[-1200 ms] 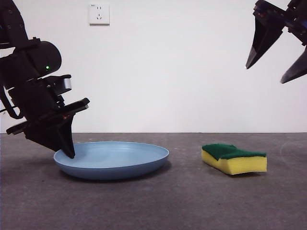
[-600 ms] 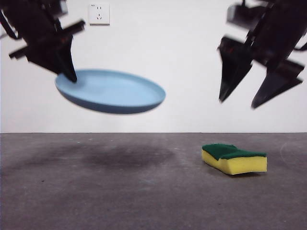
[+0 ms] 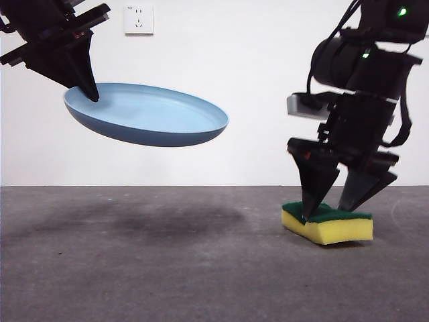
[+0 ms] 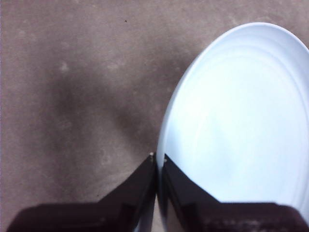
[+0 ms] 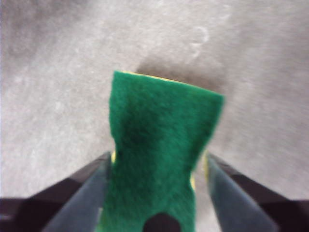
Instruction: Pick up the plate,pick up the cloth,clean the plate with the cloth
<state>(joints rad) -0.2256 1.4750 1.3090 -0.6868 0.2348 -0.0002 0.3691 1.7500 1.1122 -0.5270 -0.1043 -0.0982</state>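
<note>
Jaws of the right gripper (image 3: 337, 206) stand spread astride the sponge (image 3: 327, 223), its long axis running between them on the worktop (image 3: 167, 268), ready to close, while the left gripper (image 3: 88, 94) clamps the plate (image 3: 151, 115) rim aloft, well apart.
</note>
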